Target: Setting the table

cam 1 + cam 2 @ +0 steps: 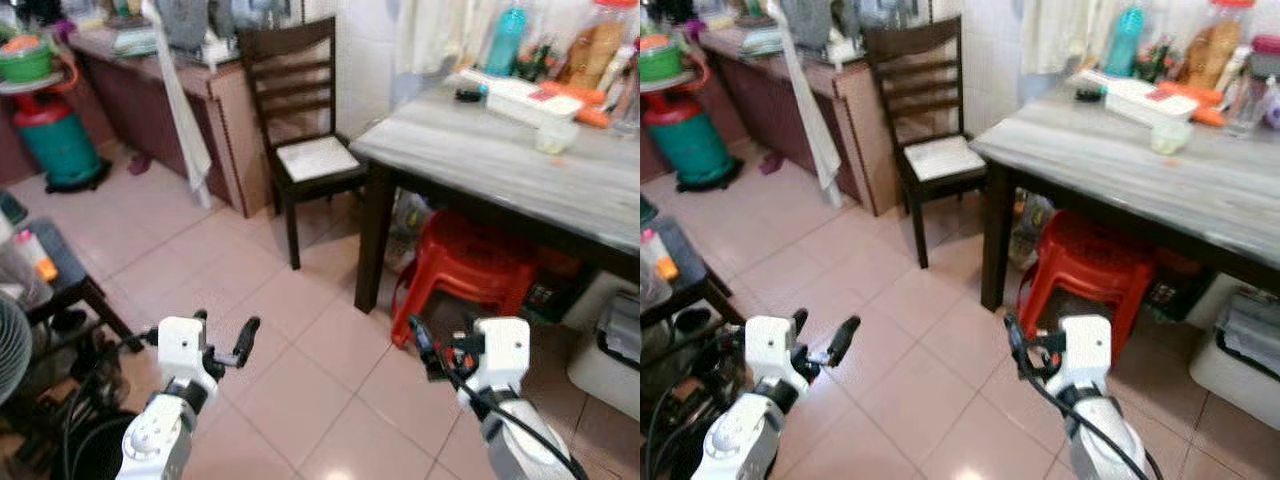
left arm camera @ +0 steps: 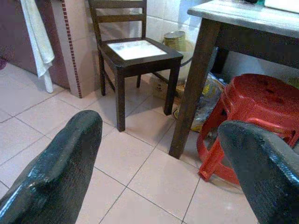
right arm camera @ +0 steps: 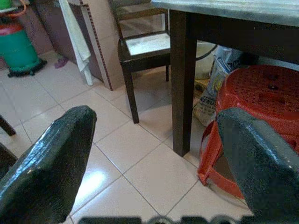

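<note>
A grey-topped table (image 1: pixel 500 165) with dark legs stands ahead on the right. On it lie a long white box (image 1: pixel 525 100), a small pale cup (image 1: pixel 555 138), a teal bottle (image 1: pixel 507 38) and several jars at the back. My left gripper (image 1: pixel 225 335) is held at about table-top height over the tiled floor, open and empty, with its fingers (image 2: pixel 56 172) spread wide. My right gripper (image 1: pixel 432 350) is at the same height, short of the table's near corner leg (image 3: pixel 182 79). It is open too, with nothing between its fingers (image 3: pixel 261 163).
A red plastic stool (image 1: pixel 465 265) sits under the table. A dark chair (image 1: pixel 315 158) stands by the table's left end. A counter (image 1: pixel 150 85) with a hanging white towel (image 1: pixel 182 110) and a green gas cylinder (image 1: pixel 55 140) are at left. A low dark stand (image 1: pixel 60 280) is close on my left.
</note>
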### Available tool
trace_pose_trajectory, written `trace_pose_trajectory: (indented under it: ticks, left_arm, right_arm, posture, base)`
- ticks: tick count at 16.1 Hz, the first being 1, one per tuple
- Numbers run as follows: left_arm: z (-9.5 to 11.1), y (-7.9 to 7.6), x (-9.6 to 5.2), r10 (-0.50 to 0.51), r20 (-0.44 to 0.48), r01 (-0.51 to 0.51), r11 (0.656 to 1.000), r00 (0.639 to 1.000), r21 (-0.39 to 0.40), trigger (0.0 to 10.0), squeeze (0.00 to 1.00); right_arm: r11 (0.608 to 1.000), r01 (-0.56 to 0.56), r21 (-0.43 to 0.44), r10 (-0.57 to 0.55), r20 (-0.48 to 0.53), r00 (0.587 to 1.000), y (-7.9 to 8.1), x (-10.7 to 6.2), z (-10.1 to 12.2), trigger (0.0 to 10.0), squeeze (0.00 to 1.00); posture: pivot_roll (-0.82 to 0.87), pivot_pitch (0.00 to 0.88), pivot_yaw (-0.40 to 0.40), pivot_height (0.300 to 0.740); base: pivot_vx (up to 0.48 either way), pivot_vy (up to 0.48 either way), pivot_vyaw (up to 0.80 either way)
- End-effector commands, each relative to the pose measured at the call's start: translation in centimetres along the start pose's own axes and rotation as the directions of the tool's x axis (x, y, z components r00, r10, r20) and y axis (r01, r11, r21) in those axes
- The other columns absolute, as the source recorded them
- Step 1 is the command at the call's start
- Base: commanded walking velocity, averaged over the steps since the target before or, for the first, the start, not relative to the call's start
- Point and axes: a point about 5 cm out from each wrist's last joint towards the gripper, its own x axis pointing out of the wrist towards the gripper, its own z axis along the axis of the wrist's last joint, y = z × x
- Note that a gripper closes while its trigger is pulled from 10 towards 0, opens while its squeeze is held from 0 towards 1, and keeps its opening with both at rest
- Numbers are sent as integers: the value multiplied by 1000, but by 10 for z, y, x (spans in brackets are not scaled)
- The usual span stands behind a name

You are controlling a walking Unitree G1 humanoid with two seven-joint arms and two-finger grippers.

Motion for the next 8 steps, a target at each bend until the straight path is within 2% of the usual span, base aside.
trace_pose_trajectory:
  ticks: [1, 3, 4, 8]
  left_arm:
    - [1, 8, -2, 45, -6, -45, 999, 999, 14, 10000, 0]
    - [4, 13, 2, 89, -13, -89, 996, 996, 12, 10000, 0]
    - [6, 12, 3, 62, -4, -62, 998, 998, 13, 10000, 0]
    - [8, 7, 4, 19, 7, -19, 1000, 1000, 3, 10000, 0]
  right_arm:
    - [1000, -3, 0, 3, 24, 1000, 2, 1, 5, 10000, 0]
    - [1000, -1, 5, 1, 21, 1000, 3, 3, 6, 10000, 0]
    - [1000, -3, 10, 2, 10, 1000, 3, 4, 5, 10000, 0]
    - [1000, -9, 3, 9, 7, 1000, 4, 4, 4, 10000, 0]
  posture:
    - [-26, 0, 52, 740]
    - [-20, 0, 51, 740]
    - [-18, 0, 49, 740]
    - [-20, 0, 49, 740]
  base:
    - [0, 0, 0]
    - [0, 0, 0]
    - [0, 0, -431]
    - [0, 0, -800]
